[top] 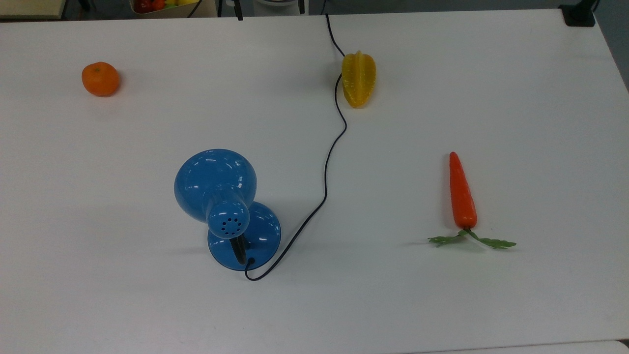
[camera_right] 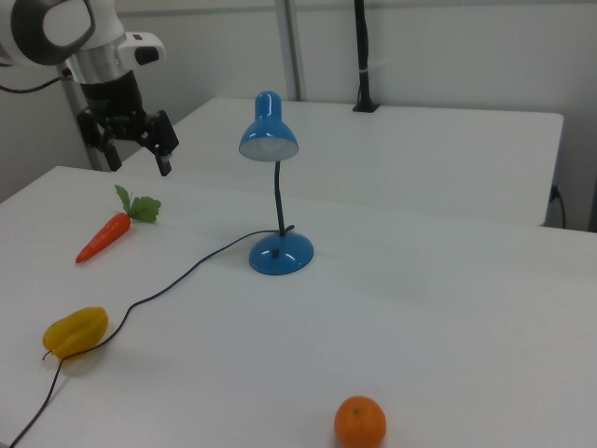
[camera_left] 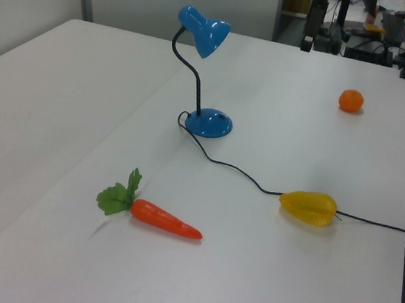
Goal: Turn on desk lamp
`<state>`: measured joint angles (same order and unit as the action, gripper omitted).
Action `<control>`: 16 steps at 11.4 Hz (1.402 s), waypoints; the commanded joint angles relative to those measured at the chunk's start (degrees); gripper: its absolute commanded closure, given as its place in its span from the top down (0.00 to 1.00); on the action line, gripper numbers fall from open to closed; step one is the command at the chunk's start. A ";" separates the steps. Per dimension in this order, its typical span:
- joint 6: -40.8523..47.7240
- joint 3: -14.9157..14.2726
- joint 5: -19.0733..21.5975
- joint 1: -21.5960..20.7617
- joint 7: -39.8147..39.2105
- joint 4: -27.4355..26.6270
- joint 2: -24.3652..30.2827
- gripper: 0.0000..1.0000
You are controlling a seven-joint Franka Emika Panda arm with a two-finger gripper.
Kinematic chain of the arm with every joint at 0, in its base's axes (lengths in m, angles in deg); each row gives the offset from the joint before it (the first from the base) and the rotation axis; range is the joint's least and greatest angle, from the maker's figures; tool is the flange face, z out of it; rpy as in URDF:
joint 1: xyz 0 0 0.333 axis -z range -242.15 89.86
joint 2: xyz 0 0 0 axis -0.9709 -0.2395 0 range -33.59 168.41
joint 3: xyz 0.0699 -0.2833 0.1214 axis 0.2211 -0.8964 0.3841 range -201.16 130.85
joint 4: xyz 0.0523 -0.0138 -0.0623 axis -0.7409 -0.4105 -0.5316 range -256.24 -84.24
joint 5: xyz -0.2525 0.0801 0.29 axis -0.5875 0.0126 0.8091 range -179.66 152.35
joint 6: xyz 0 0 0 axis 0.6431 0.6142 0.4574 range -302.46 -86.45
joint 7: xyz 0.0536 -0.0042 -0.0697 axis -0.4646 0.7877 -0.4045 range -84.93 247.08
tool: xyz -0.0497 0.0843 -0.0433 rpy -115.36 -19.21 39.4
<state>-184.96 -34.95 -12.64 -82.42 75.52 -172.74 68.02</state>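
table: I see a wide white table (top: 491, 305) with the task's thing and three loose toy foods on it.
desk lamp: the blue desk lamp (camera_right: 275, 177) stands upright near the table's middle, shade on a curved black neck above its round base (camera_right: 281, 253); the shade looks unlit, so I judge the task not yet done.
cord: its black cord (top: 327, 172) runs from the base past the yellow starfruit (top: 358, 78) and off the table edge.
lamp from gripper: in the right view the lamp lies to the gripper's right and well apart, the carrot (camera_right: 104, 234) below the gripper.
gripper: my gripper (camera_right: 137, 142) hangs above the table with fingers spread, holding nothing, pointing almost straight down.
other: an orange (top: 100, 78) sits far off.
switch: I cannot tell where it is.
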 commanded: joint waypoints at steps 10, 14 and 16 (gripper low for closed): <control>-1.55 -0.90 0.12 -1.11 0.29 -1.10 0.62 1.00; -1.55 -1.08 0.21 -1.11 -0.15 -1.10 0.54 0.95; -2.51 -1.08 0.21 -1.11 -2.43 -1.18 0.45 0.71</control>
<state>-185.01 -34.98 -12.63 -82.43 75.45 -172.74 67.99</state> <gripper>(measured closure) 0.048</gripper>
